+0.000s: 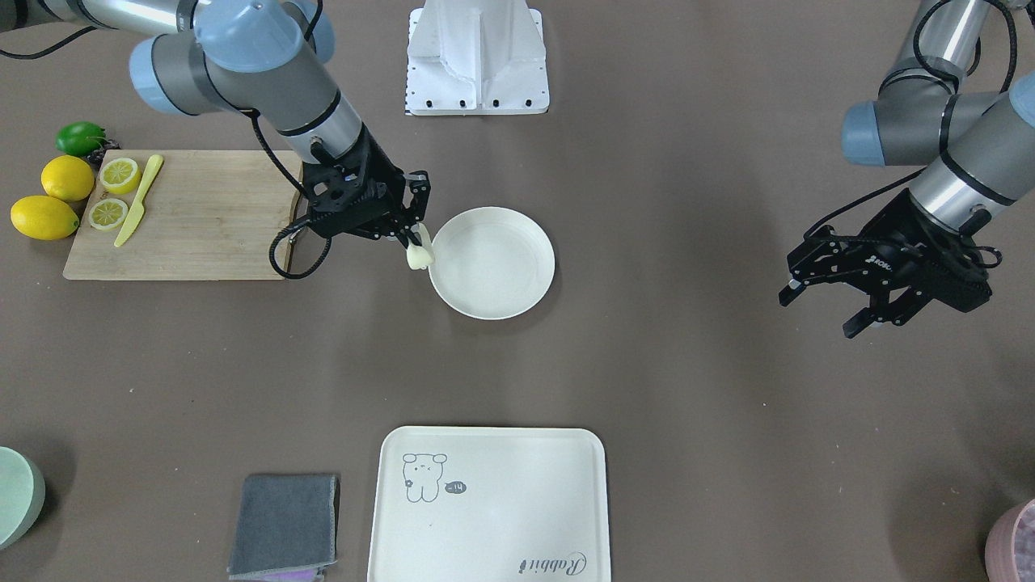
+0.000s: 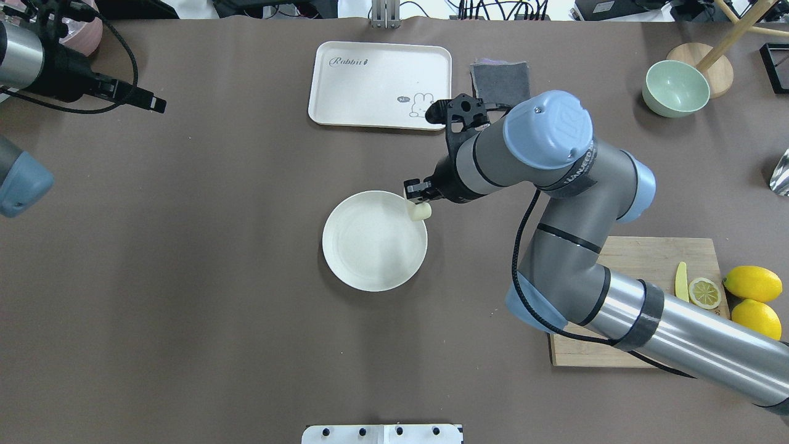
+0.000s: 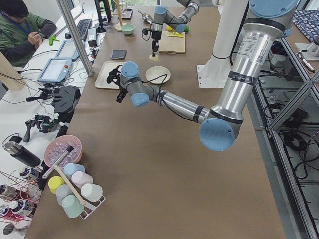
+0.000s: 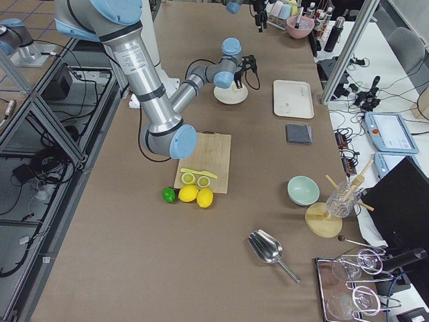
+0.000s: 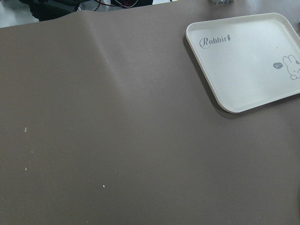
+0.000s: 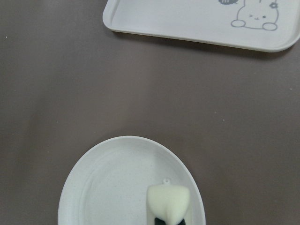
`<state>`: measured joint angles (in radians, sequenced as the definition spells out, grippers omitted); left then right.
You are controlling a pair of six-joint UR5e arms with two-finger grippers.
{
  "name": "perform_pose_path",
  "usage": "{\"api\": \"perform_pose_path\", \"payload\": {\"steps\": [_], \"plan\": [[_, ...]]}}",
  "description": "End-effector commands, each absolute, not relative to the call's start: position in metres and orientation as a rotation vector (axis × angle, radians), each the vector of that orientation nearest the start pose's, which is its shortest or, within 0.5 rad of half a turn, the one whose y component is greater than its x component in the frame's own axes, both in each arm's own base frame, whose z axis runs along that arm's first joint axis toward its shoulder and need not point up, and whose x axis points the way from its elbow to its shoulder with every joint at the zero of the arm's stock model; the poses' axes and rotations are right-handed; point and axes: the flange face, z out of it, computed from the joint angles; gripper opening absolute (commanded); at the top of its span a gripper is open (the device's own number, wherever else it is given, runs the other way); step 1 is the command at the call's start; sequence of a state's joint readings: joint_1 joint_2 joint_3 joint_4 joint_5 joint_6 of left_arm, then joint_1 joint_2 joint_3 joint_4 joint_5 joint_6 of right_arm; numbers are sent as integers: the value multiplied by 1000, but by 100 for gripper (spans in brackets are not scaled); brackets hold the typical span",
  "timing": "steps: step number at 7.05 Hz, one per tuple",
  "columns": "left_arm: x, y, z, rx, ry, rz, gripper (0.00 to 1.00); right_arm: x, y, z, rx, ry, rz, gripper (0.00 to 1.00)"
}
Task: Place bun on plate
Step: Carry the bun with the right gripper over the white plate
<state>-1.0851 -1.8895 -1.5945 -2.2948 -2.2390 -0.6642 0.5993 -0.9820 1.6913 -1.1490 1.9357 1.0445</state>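
The bun (image 1: 420,255), a small pale cream lump, hangs over the edge of the plate (image 1: 493,263) with my right gripper (image 1: 414,241) shut on it. From overhead the bun (image 2: 421,211) sits above the plate's (image 2: 373,240) far right rim. In the right wrist view the bun (image 6: 168,201) shows at the bottom, above the plate's (image 6: 117,187) white floor. My left gripper (image 1: 817,314) hovers open and holds nothing, far off to the side of the plate. The left wrist view shows only bare table and the tray.
A cream tray (image 1: 485,501) with a rabbit drawing lies beyond the plate, a grey cloth (image 1: 283,525) beside it. The cutting board (image 1: 202,218) carries lemon halves and a yellow knife, with whole lemons (image 1: 57,198) and a lime next to it. A green bowl (image 2: 675,89) stands far right.
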Motion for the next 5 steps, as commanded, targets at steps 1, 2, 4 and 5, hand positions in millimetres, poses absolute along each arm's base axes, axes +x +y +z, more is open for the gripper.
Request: {"api": "perform_pose_path", "payload": {"steps": [1, 2, 4, 5], "plan": [[227, -582, 379, 542, 1059, 200, 97, -532, -441, 195, 332, -1131, -134, 0], [227, -582, 379, 542, 1059, 200, 97, -545, -427, 191, 325, -1136, -127, 0], [227, -582, 384, 534, 1055, 197, 98, -563, -414, 195, 351, -1110, -115, 0], [228, -585, 390, 525, 1049, 193, 98, -565, -412, 196, 356, -1109, -115, 0]]}}
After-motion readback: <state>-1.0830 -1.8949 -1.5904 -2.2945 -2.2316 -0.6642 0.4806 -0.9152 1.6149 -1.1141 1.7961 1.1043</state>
